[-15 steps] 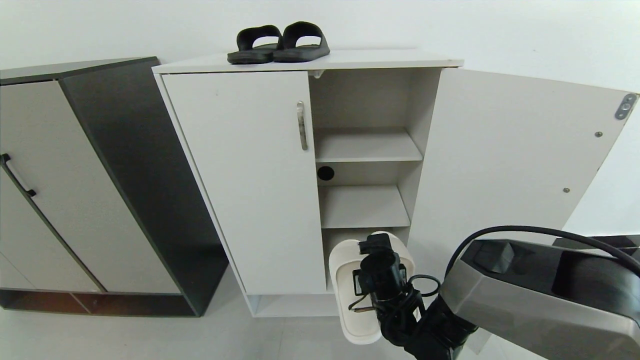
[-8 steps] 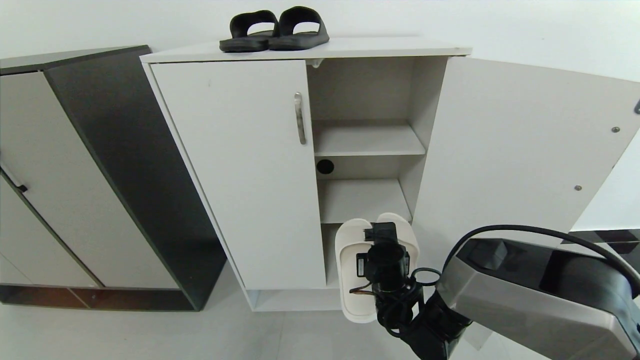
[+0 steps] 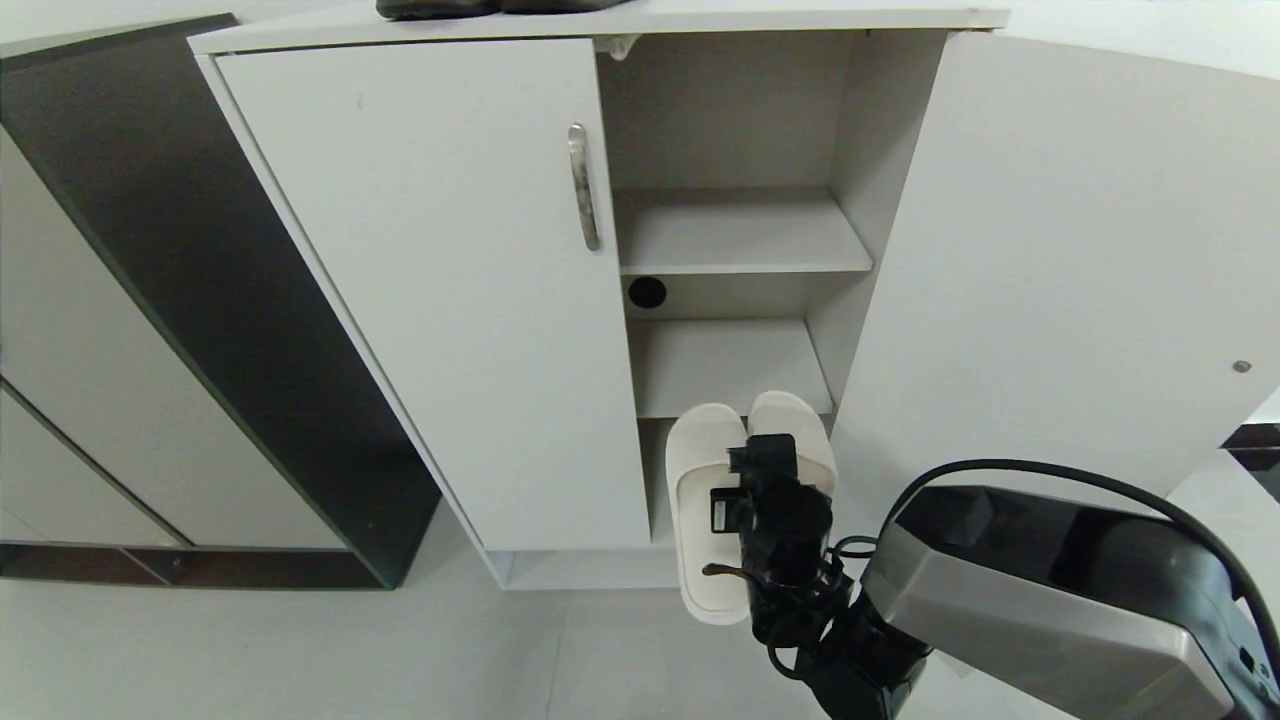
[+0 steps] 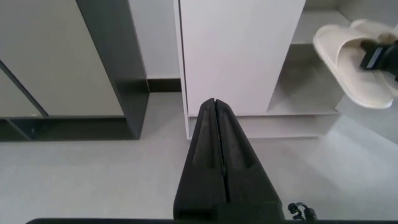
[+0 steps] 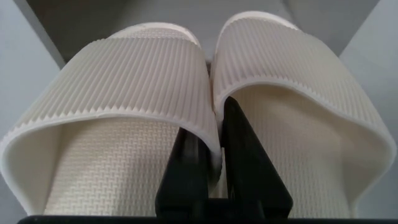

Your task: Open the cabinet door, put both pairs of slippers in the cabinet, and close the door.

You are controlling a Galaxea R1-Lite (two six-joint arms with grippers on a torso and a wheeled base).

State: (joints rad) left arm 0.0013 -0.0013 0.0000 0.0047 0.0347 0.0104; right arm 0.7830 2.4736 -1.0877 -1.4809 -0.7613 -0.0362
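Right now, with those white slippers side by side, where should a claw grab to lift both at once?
At the two inner edges where the white slippers touch, coming from the heel end. Side by side, those edges form one thin ridge a claw can pinch, as the right claw does now, one finger inside each slipper.

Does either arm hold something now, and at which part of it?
The right end effector holds the white slippers, pinching their adjoining inner sides together at the straps. The left end effector is shut, empty.
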